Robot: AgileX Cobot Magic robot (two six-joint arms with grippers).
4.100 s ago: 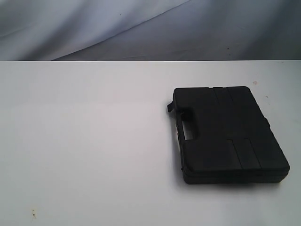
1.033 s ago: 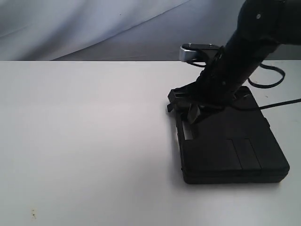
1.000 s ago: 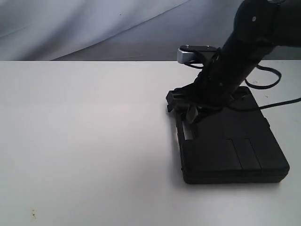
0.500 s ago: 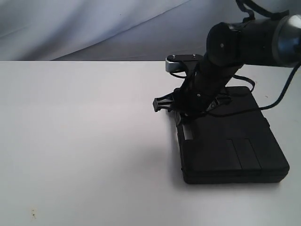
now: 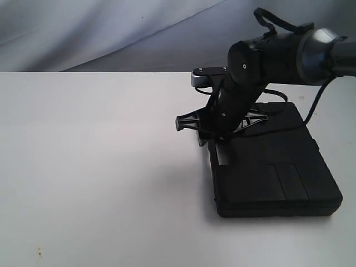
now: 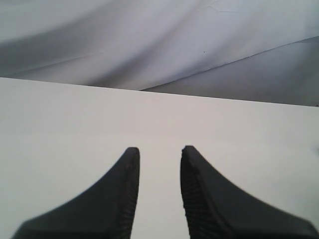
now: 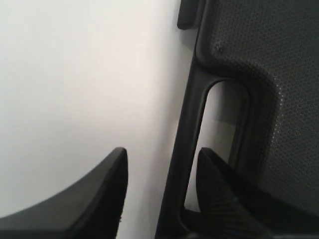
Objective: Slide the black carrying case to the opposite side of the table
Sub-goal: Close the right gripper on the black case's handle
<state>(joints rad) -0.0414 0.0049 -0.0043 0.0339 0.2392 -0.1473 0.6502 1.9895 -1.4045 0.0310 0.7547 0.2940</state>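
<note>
**Right pincer** (image 7: 162,152): jaws spread, nothing clamped. Its two black fingers (image 7: 99,199) are smooth and taper to rounded tips. They straddle the handle (image 7: 185,149) of the case (image 7: 264,69). One finger sits over bare counter (image 7: 75,74) on the outer side of the handle bar, with a strip of white showing between finger and bar. The other sits at the slot inside the handle, close against the bar; cannot tell whether it touches.

**Left pincer** (image 6: 159,152): jaws apart, empty. Fingers (image 6: 119,199) are black and curved, with fine ribbing on the inner faces. Only plain white counter lies below it.

**Case** (image 5: 272,167): black flat rectangular box with rounded corners. It lies lid-up on the right-hand part of the counter in the exterior view, handle side facing the middle. The surface is matte, with a fine dotted grain up close. The handle is a thin straight bar along an elongated, round-ended cut-out. Two shallow rectangular panels (image 5: 286,181) sit in the lid at its near edge.

**Right arm** (image 5: 267,53): black, rounded, slightly glossy. It reaches in from the right, over the far end of the case.

**Counter:** white, flat, matte, with a few small specks (image 5: 39,253). Behind it hangs pale grey cloth (image 5: 111,28) in soft folds.
</note>
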